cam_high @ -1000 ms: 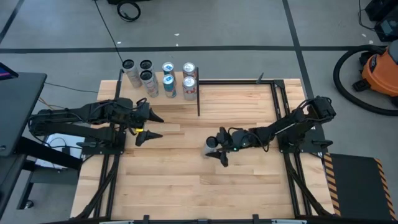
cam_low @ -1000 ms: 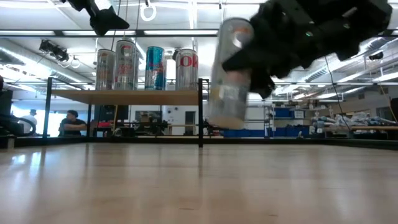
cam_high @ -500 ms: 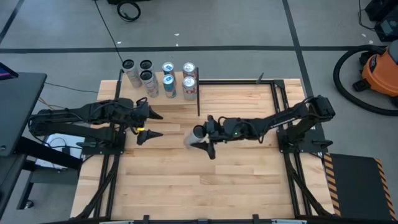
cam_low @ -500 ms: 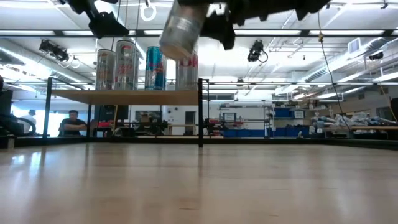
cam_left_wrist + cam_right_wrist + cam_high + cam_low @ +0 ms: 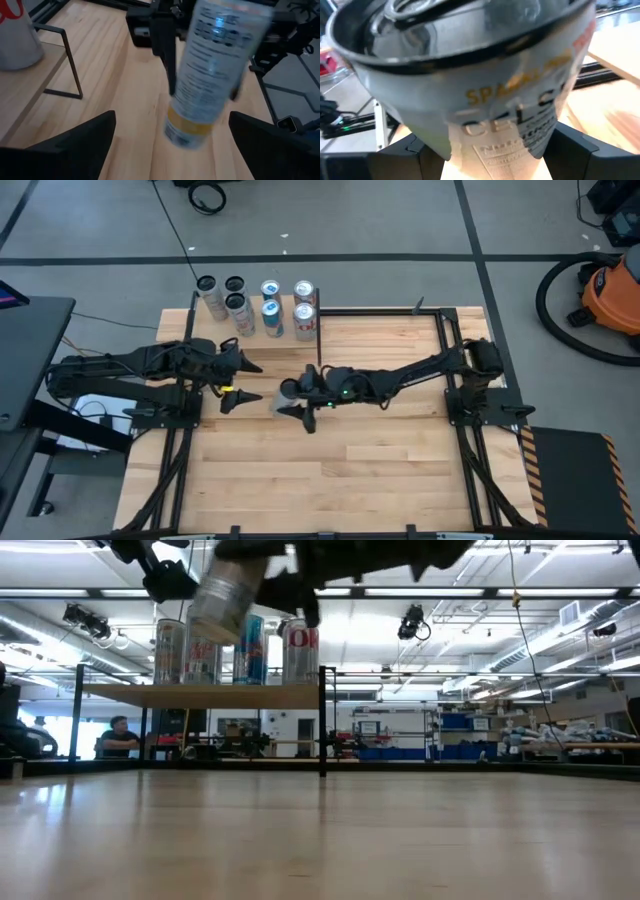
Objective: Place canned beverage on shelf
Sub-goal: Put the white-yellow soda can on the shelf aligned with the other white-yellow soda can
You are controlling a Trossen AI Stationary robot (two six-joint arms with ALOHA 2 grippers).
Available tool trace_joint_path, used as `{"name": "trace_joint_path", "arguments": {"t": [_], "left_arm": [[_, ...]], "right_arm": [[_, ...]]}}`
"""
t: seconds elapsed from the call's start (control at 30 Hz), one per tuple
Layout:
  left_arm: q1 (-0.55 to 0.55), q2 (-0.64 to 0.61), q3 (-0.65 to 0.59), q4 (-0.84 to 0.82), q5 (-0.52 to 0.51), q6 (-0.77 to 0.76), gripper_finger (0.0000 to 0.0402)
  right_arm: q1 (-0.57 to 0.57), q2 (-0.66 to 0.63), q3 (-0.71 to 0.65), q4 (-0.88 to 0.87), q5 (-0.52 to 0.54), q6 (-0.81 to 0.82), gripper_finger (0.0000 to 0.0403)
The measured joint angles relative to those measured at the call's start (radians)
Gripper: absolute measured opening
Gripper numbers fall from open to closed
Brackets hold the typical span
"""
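Observation:
A silver canned beverage (image 5: 285, 393) with a yellow band near its lower end hangs in mid-air near the table's middle, with my right gripper (image 5: 303, 396) shut on it. In the low view this can (image 5: 228, 602) is tilted, higher than the shelf (image 5: 200, 695). The shelf stands at the far left and bears several upright cans (image 5: 268, 308). My left gripper (image 5: 246, 381) waits open just left of the held can, its fingertips a little short of the can (image 5: 212, 75) without touching it. My right gripper pinches the can's side wall (image 5: 182, 55) between its two fingers, above the middle of the can. The fingers (image 5: 402, 157) come nearly level from the table's right. The can is lifted clear and tilted, its top rim (image 5: 420, 20) up and its yellow-banded end (image 5: 187, 130) hanging lowest.
A black upright rod (image 5: 319, 340) marks the shelf's right corner, close behind the held can. A red-and-white can (image 5: 15, 35) stands near that corner. Bare planks of the tabletop (image 5: 330, 470) lie toward the near edge. A person sits in the room beyond (image 5: 118, 735).
My right gripper has carried the can toward the table's left edge and upward, from below shelf height to above it in the low view. The can stays held and has tipped further from upright. It now hangs in front of my left gripper.

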Motion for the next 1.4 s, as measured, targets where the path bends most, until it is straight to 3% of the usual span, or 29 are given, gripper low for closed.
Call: {"name": "trace_joint_path", "arguments": {"t": [0.3,1.0,1.4], "left_arm": [[0.000,0.000,0.000,0.023,0.001,0.001,0.0396],[0.000,0.012,0.000,0.238,0.019,-0.025,0.0396],[-0.001,0.134,0.066,0.218,0.060,-0.015,0.0396]], "right_arm": [[-0.023,0.062,0.111,-0.039,-0.047,-0.019,0.0272],[-0.039,0.061,0.114,-0.087,-0.065,0.019,0.0274],[-0.039,0.061,0.112,-0.103,-0.108,0.040,0.0274]]}}
